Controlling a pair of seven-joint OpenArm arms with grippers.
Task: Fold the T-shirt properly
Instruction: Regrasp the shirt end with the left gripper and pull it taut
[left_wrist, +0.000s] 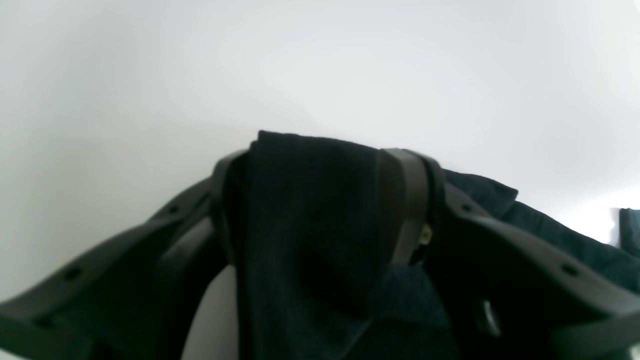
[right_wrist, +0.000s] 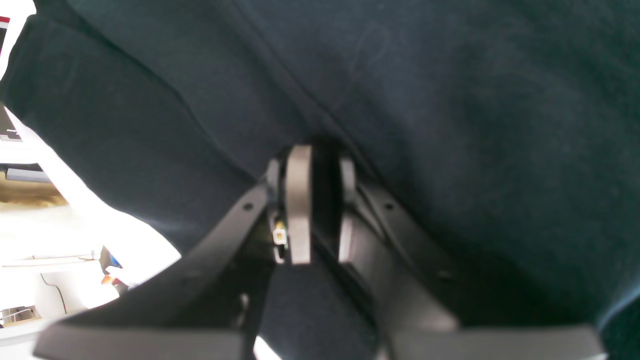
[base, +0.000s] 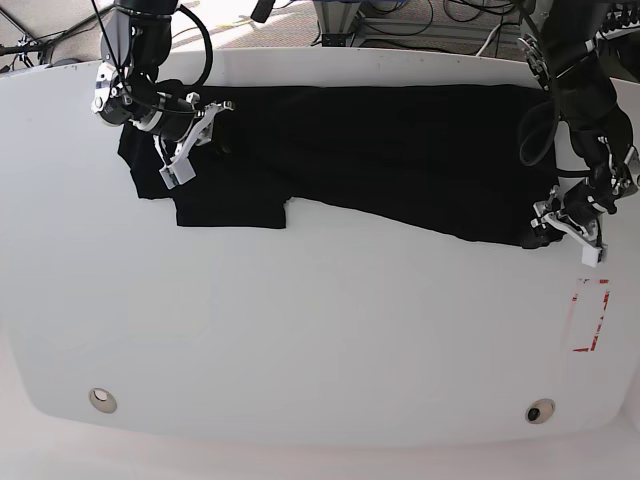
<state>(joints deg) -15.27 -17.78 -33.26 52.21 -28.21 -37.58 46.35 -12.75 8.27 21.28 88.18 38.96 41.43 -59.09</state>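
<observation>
A broad white table (base: 320, 330) filled the base view, with cables and equipment along its far edge and a red-outlined rectangle (base: 589, 316) marked near its right side. The shirt (base: 380, 150) lay flat across the far half, plain black side up, stretching almost from one arm to the other; its near edge ran on a slant, lower toward the right, and a sleeve (base: 228, 210) stuck out toward the near side on the left. The whole near half of the table lay bare and open, as did a narrow white strip between the shirt and the far edge. The right gripper (base: 195, 135) sat over the shirt's left end, and in its wrist view its fingers (right_wrist: 298, 210) stood close together with a fold of dark cloth pinched between them, fabric filling nearly the whole picture. The left gripper (base: 562, 222) rested at the shirt's lower right corner, close to the table's right edge. Its wrist view showed a thick bunch of black cloth (left_wrist: 310, 220) lying between the fingers (left_wrist: 407, 200), which were still about half open and had not yet closed on it; white table lay beyond.
</observation>
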